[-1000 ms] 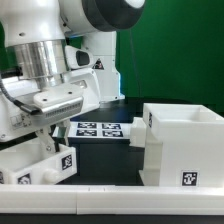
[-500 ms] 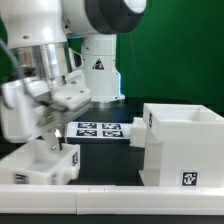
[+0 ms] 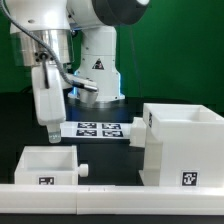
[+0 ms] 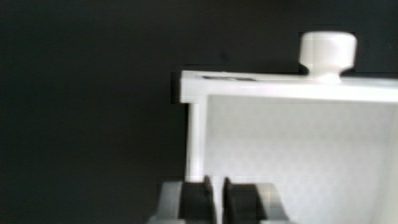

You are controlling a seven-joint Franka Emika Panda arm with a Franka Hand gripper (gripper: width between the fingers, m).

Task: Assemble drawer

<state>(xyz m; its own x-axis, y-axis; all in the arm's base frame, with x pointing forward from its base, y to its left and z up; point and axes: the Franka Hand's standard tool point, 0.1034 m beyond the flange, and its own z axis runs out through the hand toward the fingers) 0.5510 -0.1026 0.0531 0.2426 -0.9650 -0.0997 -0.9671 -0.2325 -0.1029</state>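
Note:
A small white knobbed tray (image 3: 47,166) lies flat on the black table at the exterior view's left, its knob (image 3: 84,170) pointing toward the large white box housing (image 3: 185,145) at the right. My gripper (image 3: 51,135) hangs just above the tray's far wall, fingers pointing down and close together, holding nothing. In the wrist view the gripper (image 4: 217,186) is shut, with the tray's thin wall (image 4: 199,130) running below it and the knob (image 4: 326,55) beyond. A second tray is out of view.
The marker board (image 3: 100,128) lies flat behind the tray, in front of the robot base (image 3: 98,75). A long white bar (image 3: 110,205) runs along the front edge of the table. The housing carries a square tag (image 3: 189,180) on its front.
The tray was turned at an angle on the table, with the gripper at its wall; it now lies straight. The gripper has swung upright and sits just above it.

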